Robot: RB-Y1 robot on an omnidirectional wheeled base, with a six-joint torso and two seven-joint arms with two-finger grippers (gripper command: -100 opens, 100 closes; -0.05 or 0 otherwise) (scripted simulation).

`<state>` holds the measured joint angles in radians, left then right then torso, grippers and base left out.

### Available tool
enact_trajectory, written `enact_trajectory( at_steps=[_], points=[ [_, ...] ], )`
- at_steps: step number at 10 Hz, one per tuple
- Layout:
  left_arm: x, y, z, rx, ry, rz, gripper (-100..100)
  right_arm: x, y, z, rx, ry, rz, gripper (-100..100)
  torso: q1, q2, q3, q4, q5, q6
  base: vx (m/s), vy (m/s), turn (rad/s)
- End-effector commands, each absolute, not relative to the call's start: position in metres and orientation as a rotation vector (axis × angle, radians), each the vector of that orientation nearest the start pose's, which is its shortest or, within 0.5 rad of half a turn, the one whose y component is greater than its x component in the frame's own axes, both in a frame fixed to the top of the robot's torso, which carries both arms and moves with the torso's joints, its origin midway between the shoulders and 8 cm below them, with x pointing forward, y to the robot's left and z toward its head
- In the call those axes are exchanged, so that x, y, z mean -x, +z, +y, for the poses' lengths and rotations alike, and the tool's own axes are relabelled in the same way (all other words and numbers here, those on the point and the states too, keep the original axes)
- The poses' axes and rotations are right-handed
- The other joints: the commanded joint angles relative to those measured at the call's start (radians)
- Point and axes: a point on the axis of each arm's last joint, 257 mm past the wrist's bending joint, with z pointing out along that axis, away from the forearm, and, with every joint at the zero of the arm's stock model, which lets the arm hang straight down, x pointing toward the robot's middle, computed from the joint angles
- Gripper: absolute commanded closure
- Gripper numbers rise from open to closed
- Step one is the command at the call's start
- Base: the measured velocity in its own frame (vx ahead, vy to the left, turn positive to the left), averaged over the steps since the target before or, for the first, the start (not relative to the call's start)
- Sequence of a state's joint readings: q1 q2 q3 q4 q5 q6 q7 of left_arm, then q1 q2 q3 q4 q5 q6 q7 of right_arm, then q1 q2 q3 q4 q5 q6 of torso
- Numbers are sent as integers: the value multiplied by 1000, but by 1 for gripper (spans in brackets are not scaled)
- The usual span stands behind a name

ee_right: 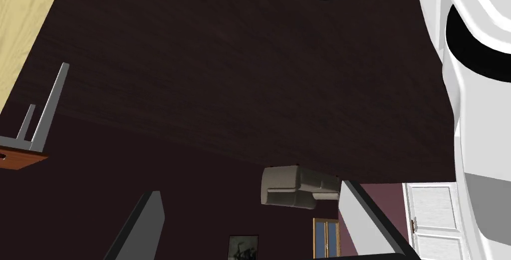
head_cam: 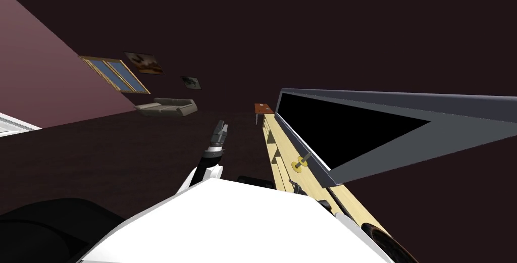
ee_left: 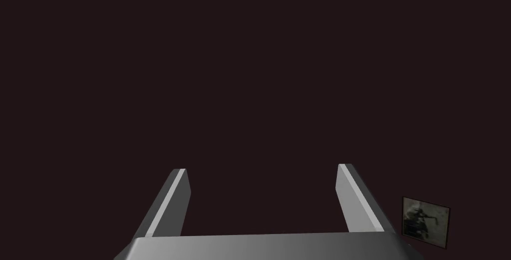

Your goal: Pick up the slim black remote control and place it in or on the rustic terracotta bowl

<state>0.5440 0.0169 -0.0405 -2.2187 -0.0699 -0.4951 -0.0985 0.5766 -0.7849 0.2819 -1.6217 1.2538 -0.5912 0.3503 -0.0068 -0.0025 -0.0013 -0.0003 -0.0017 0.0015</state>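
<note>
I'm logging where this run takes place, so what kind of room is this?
Probably a living room: a light sofa by the far wall, a big flat black screen on a long pale wooden cabinet, and framed pictures on the wall.

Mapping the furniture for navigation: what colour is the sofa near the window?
The sofa is a light beige-grey, clearest in the right wrist view.

A dark floor (head_cam: 101,154) runs to a mauve wall (head_cam: 45,73) with a white door (ee_right: 431,217). On the adjoining dark wall, a window (head_cam: 115,74) and two framed pictures (head_cam: 144,63) hang above a grey sofa (head_cam: 166,107). A long pale wooden cabinet (head_cam: 353,209) carries a big black screen (head_cam: 353,128), and a small red-brown table (head_cam: 263,108) stands at the cabinet's far end.
</note>
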Motion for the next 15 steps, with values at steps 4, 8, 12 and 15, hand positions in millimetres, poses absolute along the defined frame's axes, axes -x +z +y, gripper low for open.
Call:
enact_trajectory(
  at_steps=[4, 8, 12, 15],
  points=[
    [-355, -20, 264, 647, -1171, 769, 0, -135, -498, -321, 1478, 295, 2113, -100, 0, -1, 0, 0, 0, 0, -42, -55, 269],
    [-355, -20, 264, 647, -1171, 769, 0, -97, -515, -376, 1712, 249, 2153, -100, 0, -2, -1, 0, 0, 0, -34, -57, 212],
    [-355, -20, 264, 647, -1171, 769, 0, -67, -520, -432, 1925, 204, 2173, -100, 0, -2, -1, 0, 0, 1, -29, -51, 185],
    [-355, -20, 264, 647, -1171, 769, 0, -62, -522, -444, 1964, 195, 2177, -100, 1, -3, -2, -1, 0, 1, -12, -28, 60]
  ],
)
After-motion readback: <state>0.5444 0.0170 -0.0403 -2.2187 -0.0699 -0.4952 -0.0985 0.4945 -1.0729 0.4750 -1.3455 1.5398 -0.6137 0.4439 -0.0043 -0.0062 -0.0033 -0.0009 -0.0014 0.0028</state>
